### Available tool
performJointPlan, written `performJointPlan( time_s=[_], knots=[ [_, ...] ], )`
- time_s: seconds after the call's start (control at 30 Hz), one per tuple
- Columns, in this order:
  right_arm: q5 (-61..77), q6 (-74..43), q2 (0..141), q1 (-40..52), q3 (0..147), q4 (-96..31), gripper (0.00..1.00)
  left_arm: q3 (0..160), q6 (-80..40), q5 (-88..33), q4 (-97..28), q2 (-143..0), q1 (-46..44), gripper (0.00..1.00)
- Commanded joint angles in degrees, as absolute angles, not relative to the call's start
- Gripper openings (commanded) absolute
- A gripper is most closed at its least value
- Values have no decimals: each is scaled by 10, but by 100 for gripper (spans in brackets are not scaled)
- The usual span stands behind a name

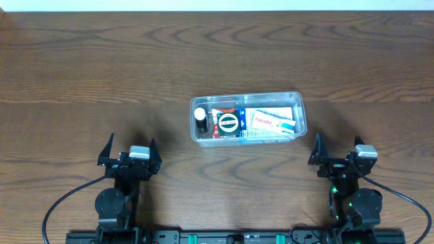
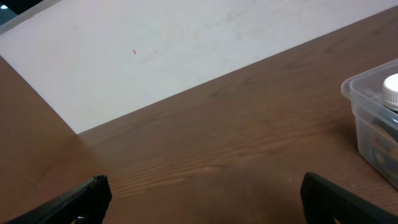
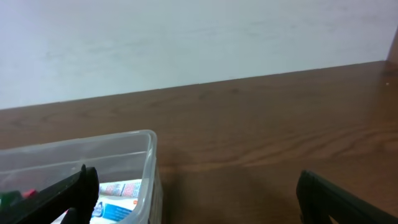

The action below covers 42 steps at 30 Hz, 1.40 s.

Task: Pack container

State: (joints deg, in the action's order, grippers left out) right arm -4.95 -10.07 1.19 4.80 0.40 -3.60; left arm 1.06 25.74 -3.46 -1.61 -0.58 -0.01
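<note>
The clear plastic container (image 1: pixel 300 108) sits at the middle of the wooden table. Inside it lie a small bottle with a white cap (image 1: pixel 200 118), a dark box with a round logo (image 1: pixel 228 123) and a white and blue box (image 1: pixel 271 120). My left gripper (image 1: pixel 129 150) is open and empty near the front left, apart from the container. My right gripper (image 1: pixel 337 152) is open and empty at the front right. In the left wrist view the container corner (image 2: pixel 367 106) and bottle cap (image 2: pixel 391 90) show at the right edge. In the right wrist view the container (image 3: pixel 146 155) stands at lower left.
A white wall or surface borders the far edge of the table (image 1: pixel 217 5). Cables (image 1: pixel 61 207) run from both arm bases at the front edge.
</note>
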Motion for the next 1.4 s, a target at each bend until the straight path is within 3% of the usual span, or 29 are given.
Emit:
performJointPlan(
  time_s=[0.0, 1.37],
  knots=[
    [4, -42, 6, 53, 3, -43, 99, 2, 263, -34, -38, -2, 0, 98],
    [3, -29, 6, 53, 3, -42, 99, 2, 263, -34, -38, -2, 0, 98]
  ],
)
